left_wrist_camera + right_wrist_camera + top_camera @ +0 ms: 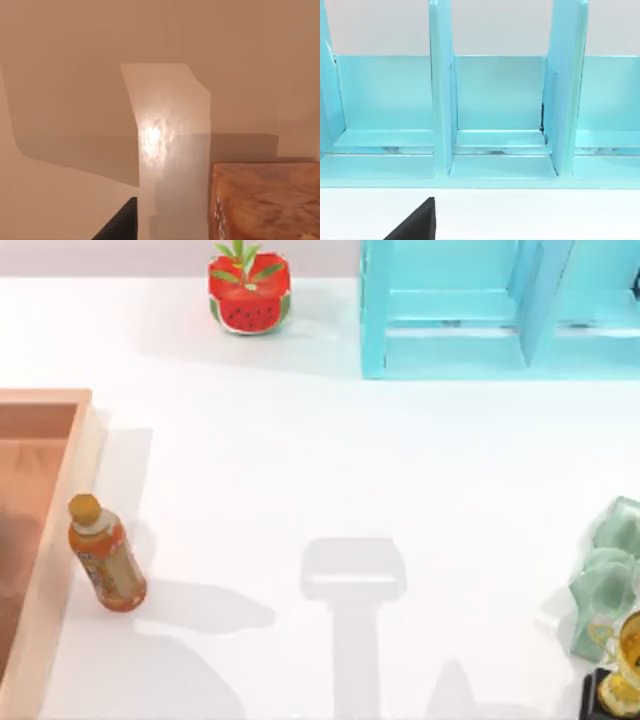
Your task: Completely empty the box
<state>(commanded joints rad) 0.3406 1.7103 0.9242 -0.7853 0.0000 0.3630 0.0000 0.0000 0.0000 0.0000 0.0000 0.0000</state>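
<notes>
At the far left edge of the desk [330, 470] lies the box [62, 540], its thick tan rim running along the left side and its darker floor partly out of frame; the floor that shows in the top view looks bare, though much of it is cut off. Just beside the rim, outside it on the desk, stands an orange drink bottle [104, 562], upright with a slight lean. Standing out there, it reads as already removed. The left wrist view looks down on the box's tan floor, with a reddish-brown block at the lower right, so I judge the left arm hangs near that box; whether either hand is spread or pressed together, I cannot tell.

Moving right, a watermelon-patterned pot [249, 292] stands far back, well apart. Next comes the turquoise shelf unit [480, 310], which the right wrist view faces [495, 100]. At the near right sit a pale green cloth-like object [605, 570] and a gold trophy [625, 665]. Nothing stands near the box but the bottle.
</notes>
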